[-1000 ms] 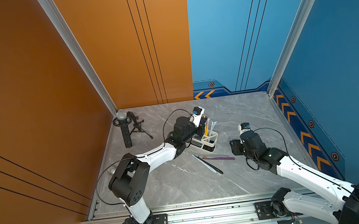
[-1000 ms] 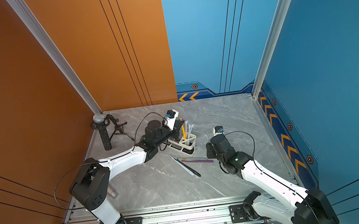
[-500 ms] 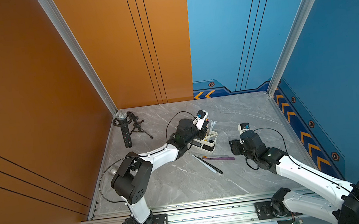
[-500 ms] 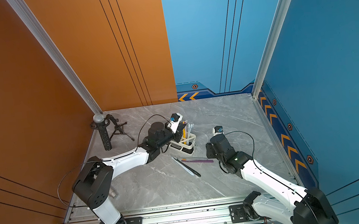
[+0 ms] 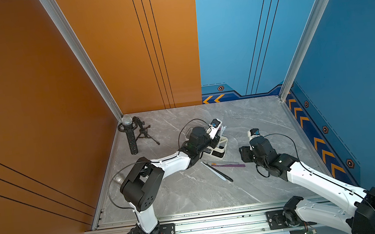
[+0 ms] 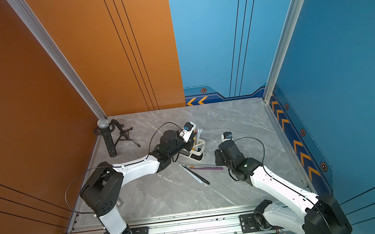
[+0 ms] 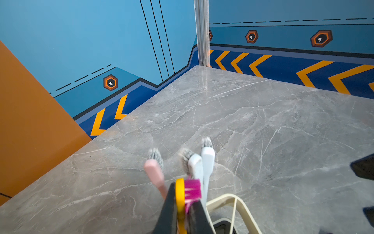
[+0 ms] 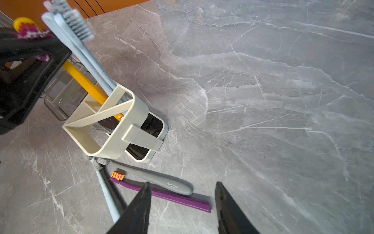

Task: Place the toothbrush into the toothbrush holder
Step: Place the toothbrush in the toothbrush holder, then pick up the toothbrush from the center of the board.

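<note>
Grey marble tabletop (image 5: pixel 186 195), with orange and blue walls around it. The toothbrush holder (image 8: pixel 137 113) stands near the middle, and everything is placed from it.

Left gripper (image 7: pixel 183 196): directly over the holder, jaws pinched tight on the yellow toothbrush (image 8: pixel 85 81) just below its magenta bristles. The handle slants down into the holder's divided white compartment, with its lower end inside the rim. Whether it rests on the compartment floor I cannot tell. Also in the holder, heads up and crowding the yellow head: two pale blue brushes (image 8: pixel 89 56) and a pink brush (image 7: pixel 155 174).

Right gripper (image 8: pixel 183 185): out beyond the holder's foot, on the side toward the right arm. Its jaws stand a middling gap apart with nothing between them.

Loose on the marble at the holder's foot:
- purple toothbrush (image 8: pixel 172 197), nearest the right gripper
- grey toothbrush (image 8: pixel 162 181), alongside the purple one
- light blue brush (image 8: pixel 105 192) and black brush (image 8: pixel 113 192), lying together, heads just beside the holder's base

Judgement:
- Step in hand is seating the yellow toothbrush. It looks nearly done, but the brush is not yet released.
- Next move calls for opening the left jaws and lifting straight up, clear of the neighbouring heads. A sideways pull could drag a brush out or shove the holder, which looks light.
- The loose brushes suggest further rounds, and the right gripper looks well placed for the purple one.
</note>
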`<action>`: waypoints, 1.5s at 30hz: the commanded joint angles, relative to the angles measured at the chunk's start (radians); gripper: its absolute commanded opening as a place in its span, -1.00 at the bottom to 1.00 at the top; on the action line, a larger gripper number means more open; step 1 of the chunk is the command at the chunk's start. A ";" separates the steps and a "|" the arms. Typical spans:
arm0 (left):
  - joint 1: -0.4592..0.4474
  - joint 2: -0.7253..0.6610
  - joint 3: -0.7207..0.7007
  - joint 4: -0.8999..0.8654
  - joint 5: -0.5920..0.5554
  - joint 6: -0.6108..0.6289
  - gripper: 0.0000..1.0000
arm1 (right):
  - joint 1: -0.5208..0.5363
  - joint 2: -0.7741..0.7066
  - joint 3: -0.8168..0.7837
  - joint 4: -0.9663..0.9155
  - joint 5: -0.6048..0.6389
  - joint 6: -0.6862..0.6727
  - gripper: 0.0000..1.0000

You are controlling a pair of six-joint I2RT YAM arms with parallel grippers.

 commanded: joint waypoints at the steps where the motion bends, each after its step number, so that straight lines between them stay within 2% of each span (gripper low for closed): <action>1: -0.012 0.010 -0.010 0.023 -0.034 0.016 -1.00 | -0.004 0.010 0.024 0.031 -0.022 -0.010 0.03; 5: -0.016 0.012 -0.010 0.036 -0.047 0.008 -1.00 | -0.001 0.037 0.029 0.036 -0.054 -0.024 0.03; 6: -0.016 0.013 -0.010 0.038 -0.046 0.006 -0.95 | -0.001 0.046 0.033 0.036 -0.066 -0.028 0.03; 10: -0.019 0.008 -0.010 0.044 -0.057 0.007 -0.51 | 0.003 0.102 0.054 0.033 -0.137 -0.042 0.06; 14: -0.022 0.000 -0.041 0.045 -0.059 0.010 -0.25 | 0.012 0.156 0.075 0.029 -0.183 -0.053 0.09; 26: -0.030 -0.063 -0.075 0.046 -0.082 0.018 -0.09 | 0.035 0.226 0.129 -0.048 -0.227 -0.100 0.15; 35: -0.046 -0.213 -0.168 0.044 -0.145 0.008 0.01 | 0.076 0.230 0.126 -0.061 -0.269 -0.135 0.15; 38: -0.055 -0.282 -0.210 0.044 -0.182 -0.001 0.04 | 0.139 0.252 0.161 -0.071 -0.273 -0.175 0.15; 39: -0.061 -0.310 -0.226 0.043 -0.212 -0.009 0.04 | 0.190 0.267 0.178 -0.083 -0.269 -0.190 0.14; 45: -0.087 -0.514 -0.375 0.041 -0.368 -0.106 0.08 | 0.310 0.387 0.246 -0.129 -0.244 -0.236 0.09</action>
